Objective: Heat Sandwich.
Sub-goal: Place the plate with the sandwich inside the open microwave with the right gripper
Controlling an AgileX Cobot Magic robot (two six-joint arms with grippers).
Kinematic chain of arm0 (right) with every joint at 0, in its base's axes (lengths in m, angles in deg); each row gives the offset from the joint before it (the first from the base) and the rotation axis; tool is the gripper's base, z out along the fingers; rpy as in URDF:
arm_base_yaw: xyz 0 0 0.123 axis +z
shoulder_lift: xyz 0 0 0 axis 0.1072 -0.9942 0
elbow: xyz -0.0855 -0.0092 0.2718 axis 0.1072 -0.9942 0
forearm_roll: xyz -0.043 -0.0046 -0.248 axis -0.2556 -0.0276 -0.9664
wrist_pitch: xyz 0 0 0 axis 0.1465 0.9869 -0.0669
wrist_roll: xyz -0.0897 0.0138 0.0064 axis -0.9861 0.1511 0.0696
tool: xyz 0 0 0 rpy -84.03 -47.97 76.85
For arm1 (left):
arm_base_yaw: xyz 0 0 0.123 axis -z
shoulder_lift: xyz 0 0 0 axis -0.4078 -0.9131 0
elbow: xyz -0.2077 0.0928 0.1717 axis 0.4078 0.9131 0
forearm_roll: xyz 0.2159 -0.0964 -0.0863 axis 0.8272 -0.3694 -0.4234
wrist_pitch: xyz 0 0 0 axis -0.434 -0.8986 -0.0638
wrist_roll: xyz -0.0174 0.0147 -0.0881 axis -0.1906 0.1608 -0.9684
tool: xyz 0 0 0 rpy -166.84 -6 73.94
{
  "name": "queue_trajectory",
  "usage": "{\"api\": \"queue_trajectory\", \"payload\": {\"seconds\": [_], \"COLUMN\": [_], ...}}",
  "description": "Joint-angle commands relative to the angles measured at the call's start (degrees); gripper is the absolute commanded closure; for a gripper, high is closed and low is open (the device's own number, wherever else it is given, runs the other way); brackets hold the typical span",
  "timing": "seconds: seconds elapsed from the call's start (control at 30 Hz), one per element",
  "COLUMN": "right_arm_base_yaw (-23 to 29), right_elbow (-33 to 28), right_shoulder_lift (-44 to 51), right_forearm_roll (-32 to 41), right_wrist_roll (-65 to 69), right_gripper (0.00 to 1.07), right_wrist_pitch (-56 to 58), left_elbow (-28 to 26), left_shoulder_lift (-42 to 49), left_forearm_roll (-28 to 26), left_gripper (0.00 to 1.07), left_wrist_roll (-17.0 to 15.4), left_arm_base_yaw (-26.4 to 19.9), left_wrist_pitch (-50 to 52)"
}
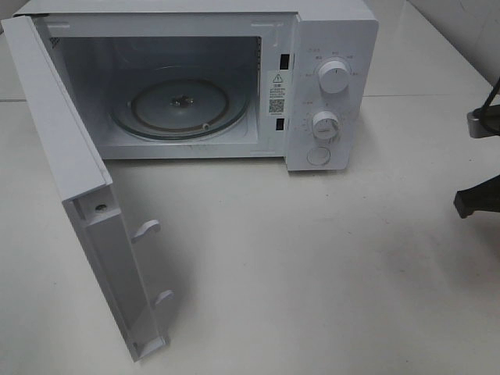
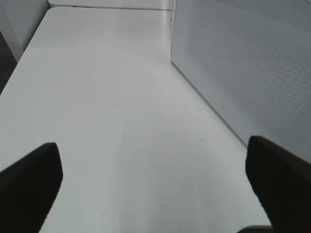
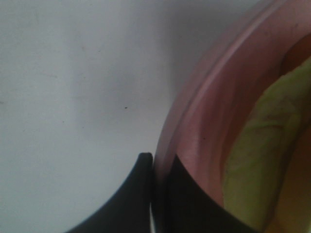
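Right wrist view holds the task's thing: the sandwich lies on a round pink plate, and only a slice of it shows. Its filling is pale yellow-green, slightly wrinkled, with a warm tan-orange edge beside it; the bread's full shape is cut off by the frame. The right gripper is clamped on the plate's rim, one dark finger outside the rim and the other inside it, with the rim pinched between. Beside the plate is the bare white table. Neither plate nor sandwich appears in the exterior high view, where only a dark piece of the right arm juts in at the right edge, so their exact spot on the table cannot be told.

The left gripper hangs over the table with its two dark fingers spread wide and nothing between them.

On the near left, the microwave door is swung fully out toward the near side, its perforated panel just beside the left gripper. Farther back, the white microwave stands with its cavity exposed and a glass turntable on the floor inside. On its right panel sit an upper knob, a lower knob and a round button.
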Motion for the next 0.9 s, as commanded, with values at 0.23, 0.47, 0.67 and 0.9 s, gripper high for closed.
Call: {"api": "queue_trajectory", "payload": {"seconds": [0.23,0.47,0.67,0.9], "right_arm_base_yaw": [11.52,18.56,22.98,29.97], "right_elbow": [-3.15,-5.9,-7.39,-7.91], "right_shoulder_lift": [4.76,9.05,11.12,11.63], "right_forearm_roll": [-3.27,-3.27,-3.27,-3.27], "right_wrist_roll": [1.2,2.52,4.13,5.79], "right_gripper": [1.07,1.07,1.07,1.07], "right_wrist_pitch": [6.25,9.97,10.77,13.87], "left_elbow": [0.06,0.06,0.06,0.06], "left_shoulder_lift": [1.15,1.15,1.15,1.15], "left_forearm_roll": [-0.29,-0.29,-0.29,-0.29], "left_gripper": [0.09,0.09,0.09,0.09], "left_wrist_roll": [-0.34,-0.34,-0.34,-0.34], "left_arm_base_yaw": [-0.17,-0.17,-0.17,-0.17], "left_wrist_pitch": [0.63,0.63,0.63,0.63]}}
